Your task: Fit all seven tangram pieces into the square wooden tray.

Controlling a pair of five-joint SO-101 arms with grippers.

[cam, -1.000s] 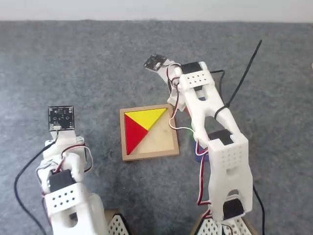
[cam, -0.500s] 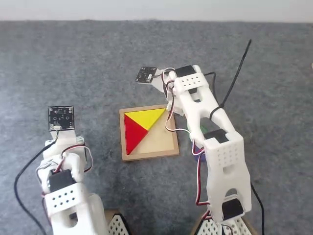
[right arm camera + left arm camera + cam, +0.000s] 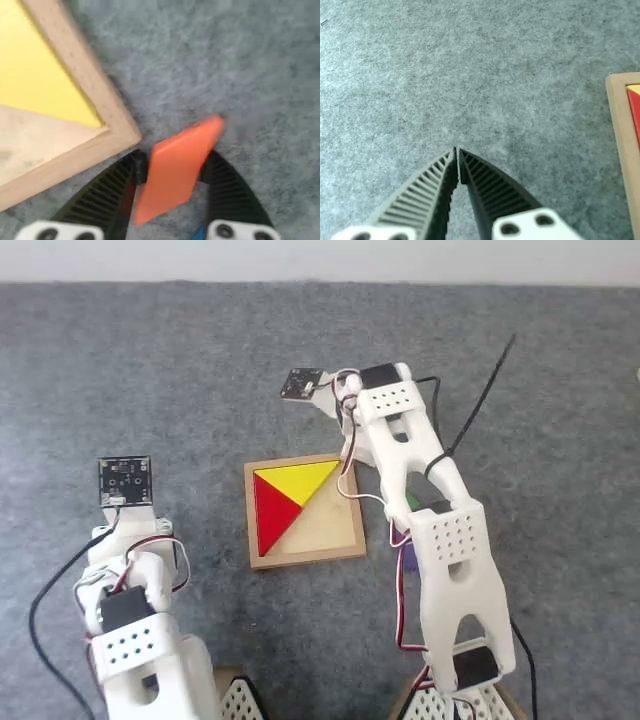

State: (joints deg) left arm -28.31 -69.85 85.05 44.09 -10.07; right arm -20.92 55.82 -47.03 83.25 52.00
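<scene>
Tray (image 3: pixel 306 559): where is it?
— Flat on the grey mat (image 3: pixel 180 370), between your two arms and nearer the right one.

Arms?
— Your right arm (image 3: pixel 445 550) stretches forward along the tray's right side, with its wrist over the far right corner. Your left arm (image 3: pixel 135 640) sits folded, well apart from the tray.

Contents of the tray?
— Two pieces, both lying flat. The red triangle (image 3: pixel 270 515) lies against the left rim and the yellow triangle (image 3: pixel 300 480) against the far rim. They touch along one slanted edge and meet at the far left corner. The rest of the floor is bare wood.

Right gripper?
— Your right gripper (image 3: pixel 173 156) has its jaws clamped on an orange piece (image 3: pixel 185 145), one jaw on each long side. The piece is tilted. It is over the mat, just outside a tray corner. You cannot tell whether it touches the mat.

Left gripper?
— Your left gripper (image 3: pixel 457 150) has its jaws together, tips touching, with nothing between them. It is over the mat, with the tray's rim off to one side.

Anything smaller?
— A green bit (image 3: pixel 412 502) and a purple bit (image 3: pixel 407 558) show beside your right arm. Both are mostly hidden, so their shapes cannot be told.
</scene>
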